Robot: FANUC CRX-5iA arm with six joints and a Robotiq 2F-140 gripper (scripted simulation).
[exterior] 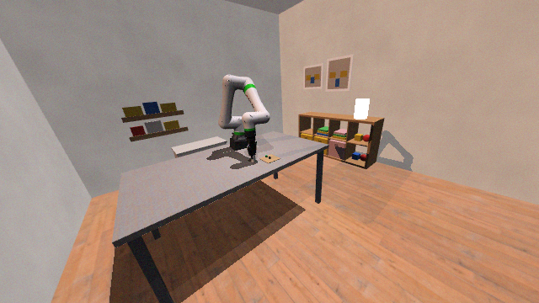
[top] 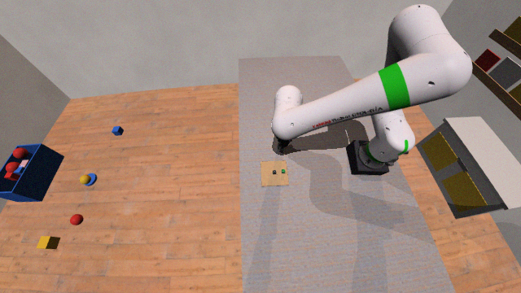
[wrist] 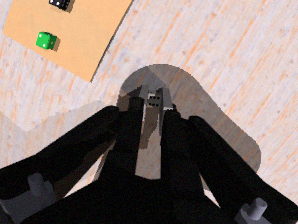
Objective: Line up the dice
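Observation:
A white die (wrist: 154, 100) with dark pips is on the table between my fingertips. My gripper (top: 281, 150) (exterior: 252, 161) (wrist: 154, 97) points down beside the mat and is shut on this die, a finger at each side. The tan mat (top: 266, 181) (exterior: 272, 161) (wrist: 95, 55) lies flat on the table. A green die (top: 283, 171) (exterior: 266, 156) (wrist: 46, 40) sits on it near the edge facing the base. A black die (top: 274, 172) (exterior: 269, 157) (wrist: 60, 4) sits on it farther from the base, near its middle. The pip counts are too small to read surely.
The robot's base (top: 368, 164) stands on the table (top: 293, 252) (exterior: 168, 198), to the right of the mat in the top view. The table's far edge runs a little beyond the mat. The arm's shadow falls around the gripper.

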